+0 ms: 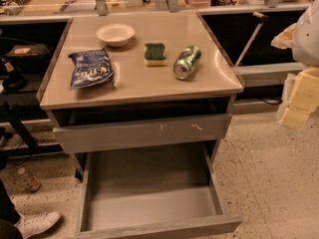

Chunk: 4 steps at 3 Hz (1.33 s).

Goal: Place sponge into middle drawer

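Note:
The sponge (155,54), dark green on top with a pale yellow base, lies flat on the tan countertop (134,83), near its middle. The middle drawer (149,205) is pulled wide open below the counter, and its grey floor is bare. My gripper (298,101), with pale yellow fingers under a white arm, hangs at the right edge of the view. It is off the counter's right side, well apart from the sponge and above the floor.
A crushed green can (187,62) lies just right of the sponge. A white bowl (115,34) and a blue chip bag (90,68) sit to the left. The scratched upper drawer front (139,131) stands slightly out. A person's shoe (37,223) and a small bottle (30,179) are on the floor at left.

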Tool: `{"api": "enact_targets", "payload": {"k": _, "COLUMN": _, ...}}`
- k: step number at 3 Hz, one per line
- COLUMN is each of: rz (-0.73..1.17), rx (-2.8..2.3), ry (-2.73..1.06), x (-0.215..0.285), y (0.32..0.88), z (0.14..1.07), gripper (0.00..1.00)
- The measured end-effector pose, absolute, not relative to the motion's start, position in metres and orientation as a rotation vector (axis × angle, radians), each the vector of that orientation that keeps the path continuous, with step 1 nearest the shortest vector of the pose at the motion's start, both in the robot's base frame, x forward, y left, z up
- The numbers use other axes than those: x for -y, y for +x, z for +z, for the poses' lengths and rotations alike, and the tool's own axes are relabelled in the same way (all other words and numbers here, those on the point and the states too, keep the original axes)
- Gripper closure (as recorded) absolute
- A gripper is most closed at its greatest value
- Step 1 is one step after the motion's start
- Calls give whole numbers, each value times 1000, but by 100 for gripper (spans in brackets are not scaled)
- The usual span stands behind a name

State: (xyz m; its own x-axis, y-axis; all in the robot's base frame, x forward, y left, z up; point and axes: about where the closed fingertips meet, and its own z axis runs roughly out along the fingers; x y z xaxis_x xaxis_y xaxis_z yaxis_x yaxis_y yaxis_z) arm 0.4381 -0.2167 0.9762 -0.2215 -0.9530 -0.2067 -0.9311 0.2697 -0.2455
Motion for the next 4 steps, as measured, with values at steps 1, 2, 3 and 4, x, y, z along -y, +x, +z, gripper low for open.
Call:
{"api": "enact_targets", "payload": {"k": 1, "rz": -99, "rx": -2232, "ry": -1725, "x": 217, "y": 438, "z": 976, "gripper": 0}}
{"api": "enact_targets", "payload": {"k": 2, "rz": -159, "rx": -2225, "ry": -1718, "x": 210, "y": 442, "z": 989, "gripper": 0}}
{"api": "enact_targets", "payload": {"k": 3, "rz": -219, "rx": -2235, "ry": -1701, "x": 187, "y": 470, "z": 1007, "gripper": 0}}
{"api": "enact_targets", "payload": {"k": 4, "rz": -299, "rx": -2231, "ry": -1661, "x": 145, "y": 523, "z": 1037, "gripper": 0}}
